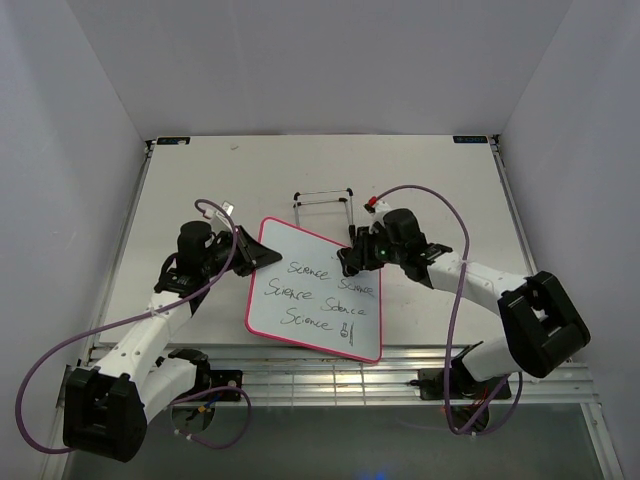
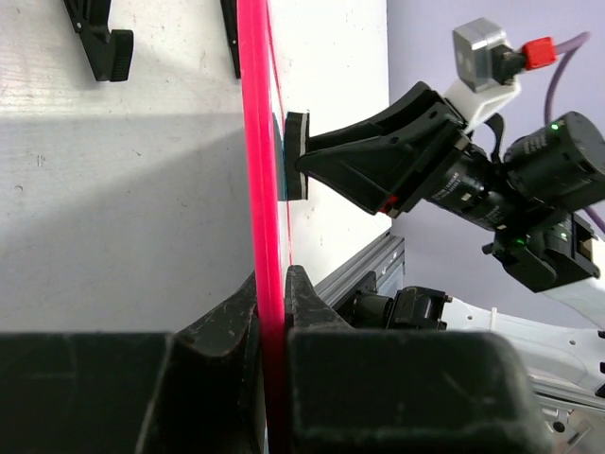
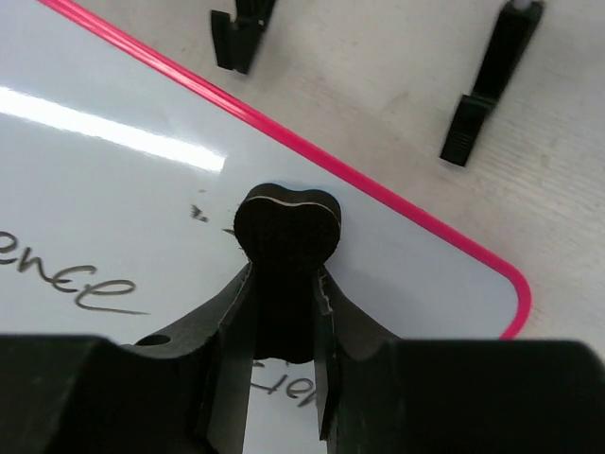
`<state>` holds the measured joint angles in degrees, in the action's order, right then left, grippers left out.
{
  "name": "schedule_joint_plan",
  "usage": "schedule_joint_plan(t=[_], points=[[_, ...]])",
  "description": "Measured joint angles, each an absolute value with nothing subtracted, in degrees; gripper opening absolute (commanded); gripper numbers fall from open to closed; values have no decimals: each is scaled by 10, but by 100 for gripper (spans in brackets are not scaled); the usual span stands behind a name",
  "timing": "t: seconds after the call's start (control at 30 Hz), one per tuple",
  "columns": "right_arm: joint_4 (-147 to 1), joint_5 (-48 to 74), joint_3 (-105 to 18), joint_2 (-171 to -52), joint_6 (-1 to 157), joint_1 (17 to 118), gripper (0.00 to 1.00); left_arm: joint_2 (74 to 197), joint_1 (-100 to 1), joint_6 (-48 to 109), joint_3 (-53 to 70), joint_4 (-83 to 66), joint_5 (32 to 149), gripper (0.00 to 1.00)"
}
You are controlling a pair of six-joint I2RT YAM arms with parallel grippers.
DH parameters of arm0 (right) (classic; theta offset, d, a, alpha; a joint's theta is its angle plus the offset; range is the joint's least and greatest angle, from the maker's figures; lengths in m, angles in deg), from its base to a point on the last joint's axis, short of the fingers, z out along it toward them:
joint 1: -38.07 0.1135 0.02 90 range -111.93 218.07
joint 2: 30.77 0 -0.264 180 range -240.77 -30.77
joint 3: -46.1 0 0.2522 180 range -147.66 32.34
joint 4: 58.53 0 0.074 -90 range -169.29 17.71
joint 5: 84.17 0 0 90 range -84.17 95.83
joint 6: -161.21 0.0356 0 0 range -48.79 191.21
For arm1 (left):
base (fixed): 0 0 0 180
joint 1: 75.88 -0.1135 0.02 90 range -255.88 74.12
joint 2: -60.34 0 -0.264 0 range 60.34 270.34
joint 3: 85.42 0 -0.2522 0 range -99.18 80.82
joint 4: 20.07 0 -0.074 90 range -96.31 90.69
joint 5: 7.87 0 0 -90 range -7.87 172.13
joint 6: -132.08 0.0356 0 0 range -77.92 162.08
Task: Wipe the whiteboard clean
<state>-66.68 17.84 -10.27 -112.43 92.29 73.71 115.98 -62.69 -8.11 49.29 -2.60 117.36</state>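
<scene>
The whiteboard [image 1: 315, 295], white with a pink-red frame and black handwritten "Science" words, lies tilted at the table's front middle. My left gripper [image 1: 245, 250] is shut on its left edge; the left wrist view shows the pink frame [image 2: 260, 189] clamped between my jaws. My right gripper [image 1: 350, 258] is shut on the small black bone-shaped eraser [image 3: 286, 227] and presses it on the board's upper right part, near the frame [image 3: 406, 213]. The eraser also shows in the left wrist view [image 2: 295, 156], touching the board face. Faint ink smudges [image 3: 198, 213] lie beside it.
The thin wire easel stand [image 1: 323, 205] stands behind the board; its black feet [image 3: 487, 90] show on the table past the board's edge. Grey walls close in both sides. An aluminium rail [image 1: 330, 365] runs along the near table edge.
</scene>
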Motion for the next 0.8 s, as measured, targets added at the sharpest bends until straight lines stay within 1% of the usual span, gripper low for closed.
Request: schedule_joint_plan(t=[0.17, 0.33, 0.47, 0.63, 0.73, 0.8], points=[[-652, 211, -80, -1138, 928, 688, 15, 1160, -626, -82, 493, -29, 1168, 0], [-671, 221, -111, -1164, 924, 680, 14, 1160, -630, -83, 493, -34, 1167, 0], [-750, 195, -181, -1186, 901, 710, 14, 1162, -635, -82, 493, -38, 1171, 0], [-851, 176, -311, -1225, 881, 784, 14, 1165, -640, -79, 492, -40, 1173, 0], [-864, 192, -373, -1247, 875, 824, 14, 1167, -641, -79, 491, -42, 1174, 0], [-860, 196, -380, -1250, 872, 834, 14, 1168, -641, -79, 491, -41, 1173, 0]])
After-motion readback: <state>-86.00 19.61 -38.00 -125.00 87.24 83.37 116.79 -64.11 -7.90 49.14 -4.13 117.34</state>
